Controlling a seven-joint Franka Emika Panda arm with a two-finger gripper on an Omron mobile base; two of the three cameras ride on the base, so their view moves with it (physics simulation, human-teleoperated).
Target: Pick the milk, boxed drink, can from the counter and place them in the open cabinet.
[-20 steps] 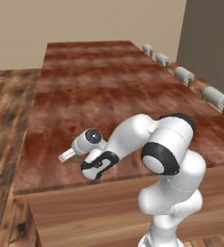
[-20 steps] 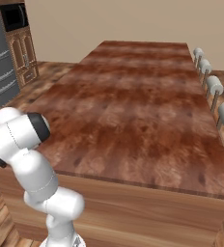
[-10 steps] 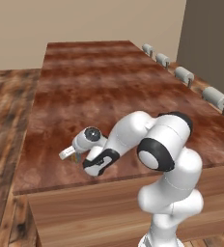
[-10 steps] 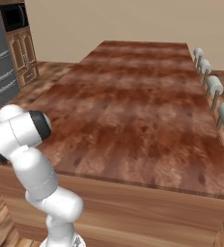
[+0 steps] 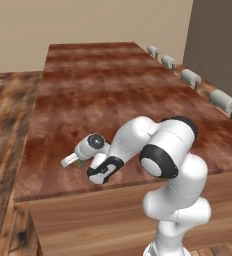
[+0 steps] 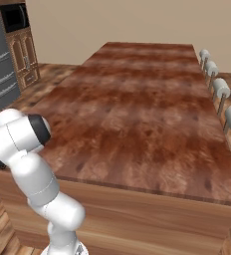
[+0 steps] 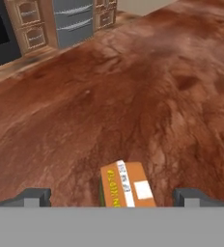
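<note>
Work is only beginning: I am holding my gripper [image 7: 112, 197] fully open and empty around the small yellow-orange boxed drink [image 7: 127, 185] on the reddish-brown wooden table [image 7: 147, 96].

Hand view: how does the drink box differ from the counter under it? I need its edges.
Colour: the drink box is orange with yellow lettering and white label; the counter is reddish-brown wood grain. Size: the drink box is small, fitting between the tips of the open tool; the counter stretches far beyond. Both are warm-toned.
</note>
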